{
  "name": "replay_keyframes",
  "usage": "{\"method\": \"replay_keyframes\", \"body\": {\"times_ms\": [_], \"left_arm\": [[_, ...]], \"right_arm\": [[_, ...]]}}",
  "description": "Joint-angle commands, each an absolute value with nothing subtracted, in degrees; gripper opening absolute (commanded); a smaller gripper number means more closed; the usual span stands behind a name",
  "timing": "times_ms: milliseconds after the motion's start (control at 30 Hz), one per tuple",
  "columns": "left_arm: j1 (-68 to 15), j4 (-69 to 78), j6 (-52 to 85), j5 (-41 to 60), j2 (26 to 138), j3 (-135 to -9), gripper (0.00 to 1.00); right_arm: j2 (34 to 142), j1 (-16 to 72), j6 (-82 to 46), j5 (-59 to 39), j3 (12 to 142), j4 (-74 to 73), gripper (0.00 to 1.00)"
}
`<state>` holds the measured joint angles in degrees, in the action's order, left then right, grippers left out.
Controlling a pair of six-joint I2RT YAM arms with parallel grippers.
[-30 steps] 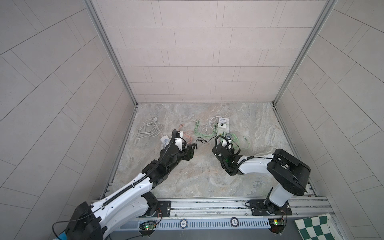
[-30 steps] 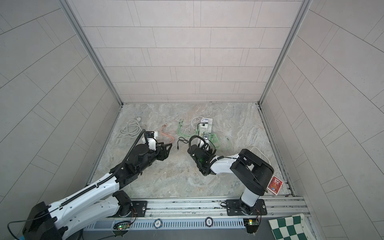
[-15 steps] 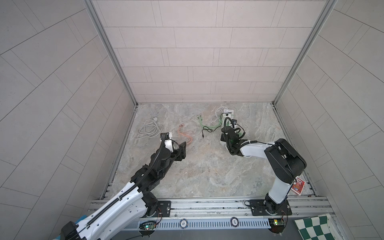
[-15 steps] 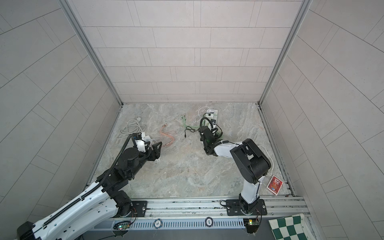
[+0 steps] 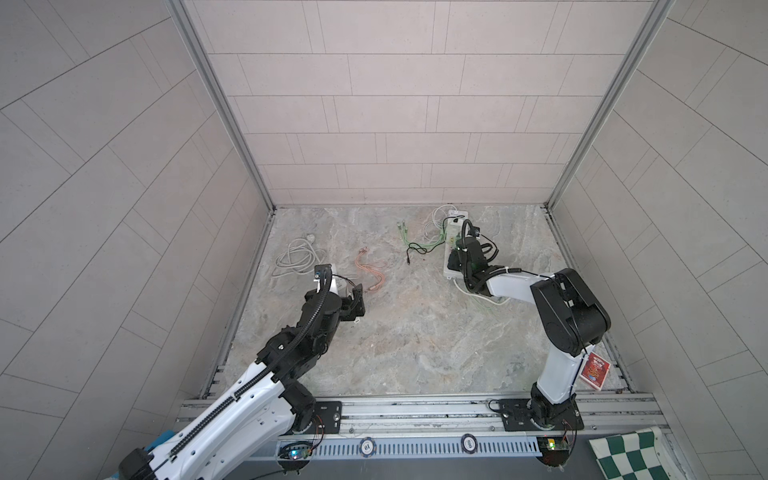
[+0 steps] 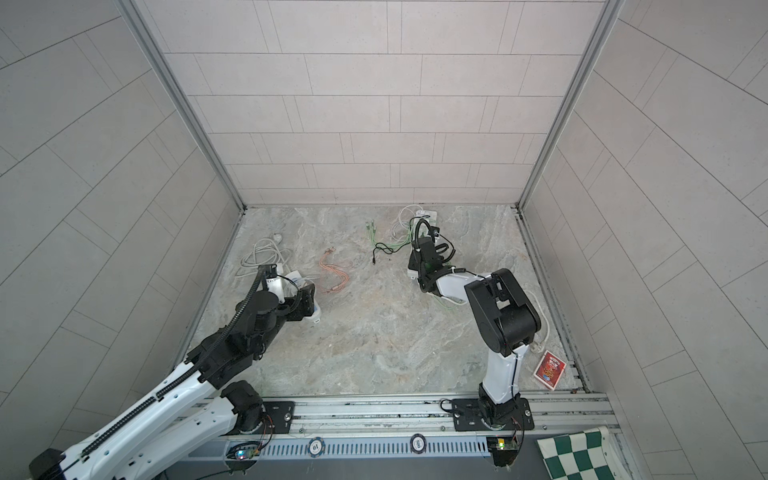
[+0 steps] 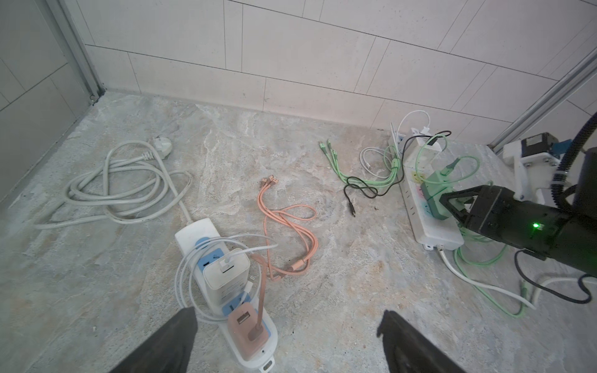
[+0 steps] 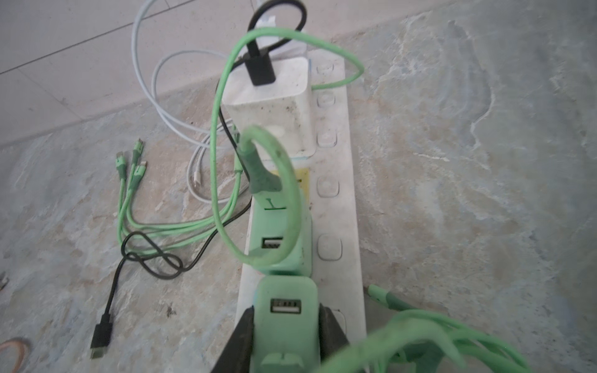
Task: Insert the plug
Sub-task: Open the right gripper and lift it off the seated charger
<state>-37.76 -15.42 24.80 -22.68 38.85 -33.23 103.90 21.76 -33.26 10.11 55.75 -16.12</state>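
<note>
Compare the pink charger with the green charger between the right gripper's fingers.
Colour: the pink charger is pink, the green charger mint green.
Cable: a pink cable is plugged into the pink charger; the green charger's visible port is empty.
Grip: the right gripper hugs the green charger's sides; the pink charger stands untouched, the left gripper open wide.
Shared: both are boxy USB chargers.
</note>
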Motion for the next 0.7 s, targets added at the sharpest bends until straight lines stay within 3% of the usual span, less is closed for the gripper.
{"method": "replay_keyframes", "body": {"times_ms": [0,133,333,367,400,667], "left_arm": [[-37.0,-15.5,22.7,-25.6,38.4,-34.1,0.98],[-36.6,-14.0,22.2,-25.7,39.6,-34.0,1.0],[-35.9,-14.5,20.7,-28.6,42.3,-36.2,1.0],[-35.6,-14.2,20.2,-30.0,42.7,-36.6,1.0],[-35.2,-13.5,19.1,-31.5,43.0,-36.6,1.0],[-30.7,3.4,7.4,-44.6,46.3,-31.9,1.0]], "right_arm": [[98.7,22.2,-30.8,6.0,54.9,-12.8,0.45],[93.9,22.4,-28.9,4.4,54.2,-11.0,0.61],[83.5,23.5,-29.5,6.0,51.3,-4.3,0.68],[81.6,23.7,-29.4,6.1,50.6,-3.3,0.77],[79.1,23.8,-28.6,6.0,49.5,-2.5,0.98],[56.8,23.6,-20.2,17.8,35.9,-4.9,0.99]]}}
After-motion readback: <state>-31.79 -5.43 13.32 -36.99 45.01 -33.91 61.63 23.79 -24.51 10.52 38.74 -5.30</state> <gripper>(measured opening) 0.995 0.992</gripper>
